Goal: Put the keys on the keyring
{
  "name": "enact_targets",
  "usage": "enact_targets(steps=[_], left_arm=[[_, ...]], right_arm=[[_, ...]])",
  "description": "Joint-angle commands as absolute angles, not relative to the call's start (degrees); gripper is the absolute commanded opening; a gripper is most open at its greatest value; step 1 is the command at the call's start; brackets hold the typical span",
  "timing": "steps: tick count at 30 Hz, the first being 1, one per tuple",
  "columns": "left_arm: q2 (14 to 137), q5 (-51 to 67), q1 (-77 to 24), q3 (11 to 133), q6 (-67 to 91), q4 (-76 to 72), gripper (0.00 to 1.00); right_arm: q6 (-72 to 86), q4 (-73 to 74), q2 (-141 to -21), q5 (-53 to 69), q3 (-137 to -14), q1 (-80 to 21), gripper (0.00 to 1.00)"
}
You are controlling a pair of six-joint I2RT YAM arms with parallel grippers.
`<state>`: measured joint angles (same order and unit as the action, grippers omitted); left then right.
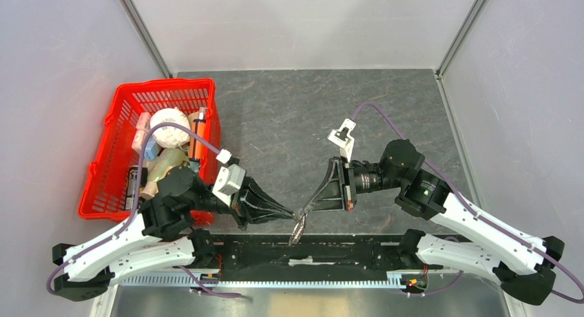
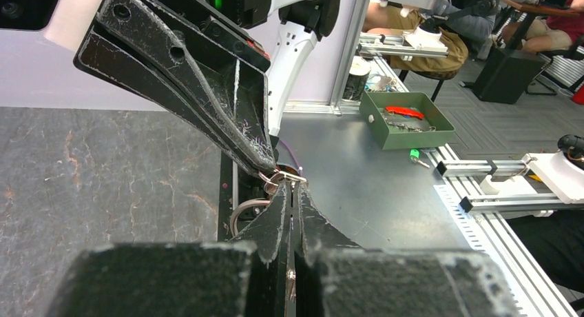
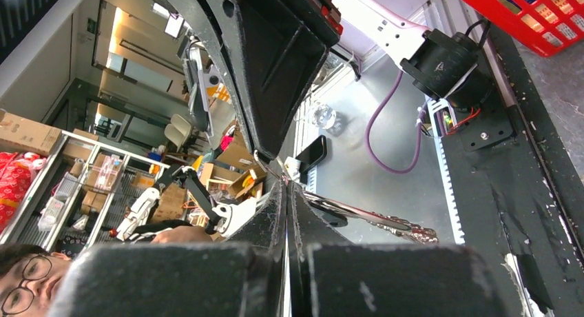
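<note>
Left tool (image 1: 291,213): jaws pressed shut, tips pinching the keyring's wire.
Right tool (image 1: 304,209): jaws closed to a slit, tips meeting the left tool's; whether they grip any metal cannot be told.
Keyring (image 2: 242,211): held up at the meeting tips, its loop hanging beside the left tool's finger.
Keys (image 1: 297,231): silvery bunch dangling just below both tools, at the near edge of the tabletop (image 1: 289,117).
Basket (image 1: 103,167): red, far left, holding assorted items.
</note>
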<state>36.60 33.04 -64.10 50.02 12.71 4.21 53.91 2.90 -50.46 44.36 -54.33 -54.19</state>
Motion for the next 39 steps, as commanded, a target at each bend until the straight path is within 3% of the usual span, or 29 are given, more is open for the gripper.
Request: enact_targets(steps=[1, 39], left_arm=[[36.21, 31.90, -64.16, 51.24, 9.58, 2.72, 0.02], [35.96, 30.50, -64.15, 50.72, 8.61, 2.99, 0.02]], right_arm=[[54.78, -0.13, -49.61, 45.44, -55.17, -54.21, 0.00], [58.53, -3.07, -51.94, 44.56, -53.79, -54.29, 0.00]])
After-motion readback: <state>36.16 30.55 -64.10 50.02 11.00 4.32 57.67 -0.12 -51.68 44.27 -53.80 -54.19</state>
